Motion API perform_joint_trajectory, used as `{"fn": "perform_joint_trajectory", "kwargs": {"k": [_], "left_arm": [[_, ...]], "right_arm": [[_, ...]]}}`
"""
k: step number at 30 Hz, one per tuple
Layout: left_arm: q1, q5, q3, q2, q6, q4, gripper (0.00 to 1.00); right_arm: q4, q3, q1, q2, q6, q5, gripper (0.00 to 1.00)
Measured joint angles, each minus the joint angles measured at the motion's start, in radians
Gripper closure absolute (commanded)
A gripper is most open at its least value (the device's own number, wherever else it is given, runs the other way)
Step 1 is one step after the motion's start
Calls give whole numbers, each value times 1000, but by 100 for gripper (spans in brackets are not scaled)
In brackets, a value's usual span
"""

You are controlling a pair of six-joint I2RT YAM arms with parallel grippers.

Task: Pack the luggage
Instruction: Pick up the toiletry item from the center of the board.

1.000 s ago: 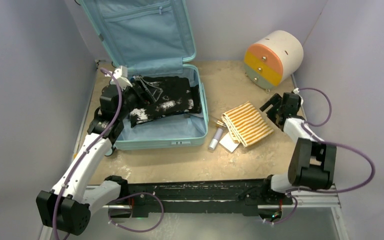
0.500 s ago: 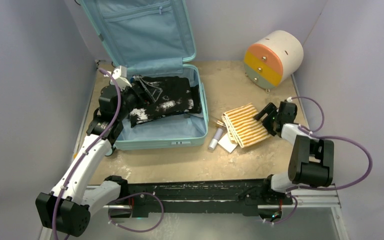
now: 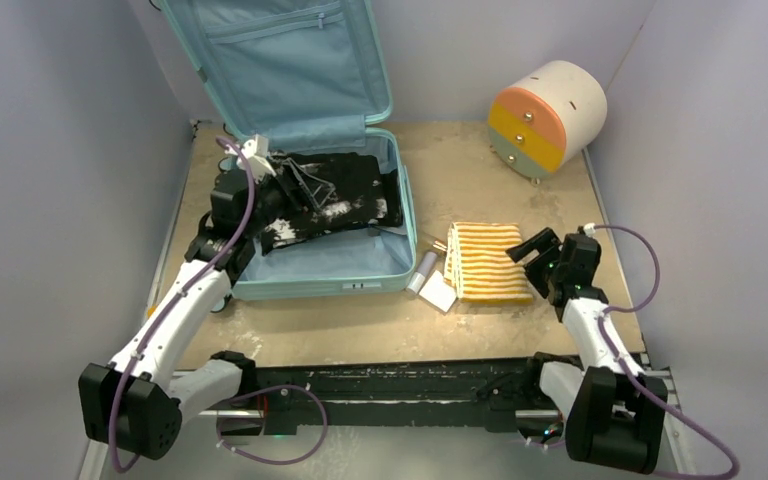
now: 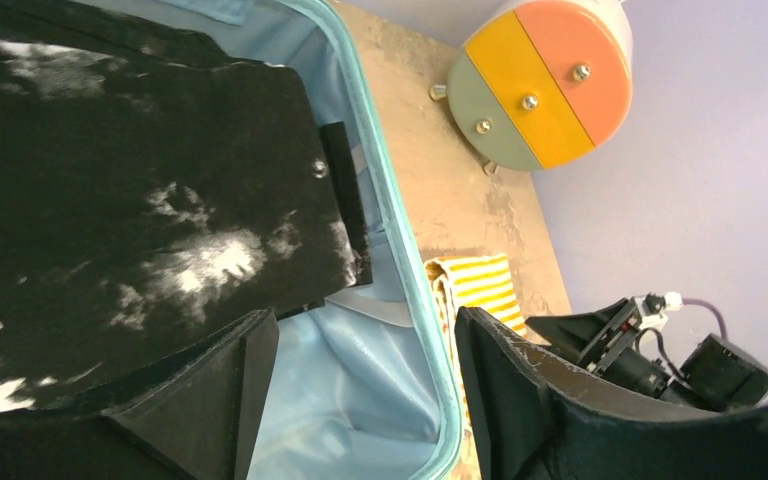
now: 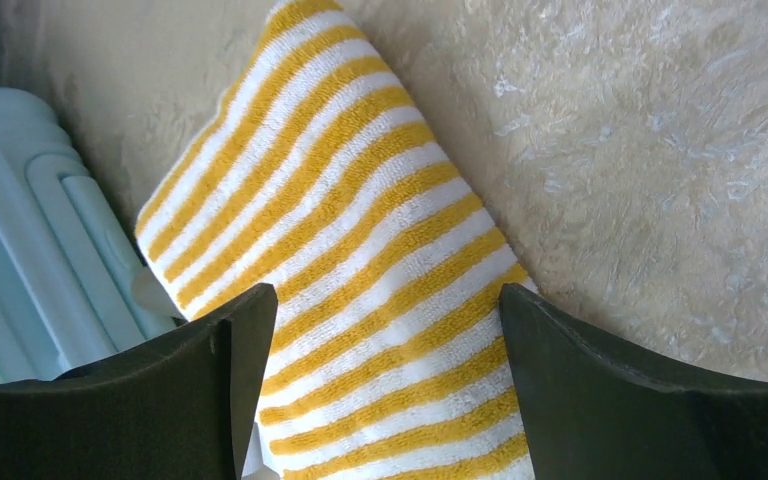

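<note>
Swinging in toward the near edge since a second ago, the right gripper now sits at the right end of the yellow-and-white striped towel. Its fingers are spread wide apart with nothing held; in the wrist view they frame the towel. The towel lay diagonally before and now lies squared up, nearer the front of the table. The small pale tube and the white card beside it have shifted a little toward the luggage.

The luggage has not moved. It lies open at the far left of the table, lid propped up against the back wall, with a black-and-white garment in its lower half. The left gripper has edged slightly farther in over that garment, its fingers parted and empty. Its wrist view looks past them at the garment and the teal rim. The round drawer unit stands where it was, at the far right.
</note>
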Motion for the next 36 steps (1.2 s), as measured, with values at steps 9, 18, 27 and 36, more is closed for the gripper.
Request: {"fn": "perform_joint_trajectory", "kwargs": {"k": [9, 18, 27, 36], "left_arm": [[-422, -171, 153, 110, 147, -31, 39], [-679, -248, 415, 533, 173, 1, 71], [-684, -202, 623, 893, 126, -31, 100], [-687, -177, 714, 1056, 101, -24, 100]], "right_arm": [[-35, 116, 1, 90, 28, 89, 18], [42, 101, 1, 145, 42, 78, 19], [101, 21, 1, 124, 38, 78, 18], [156, -17, 1, 154, 60, 74, 15]]}}
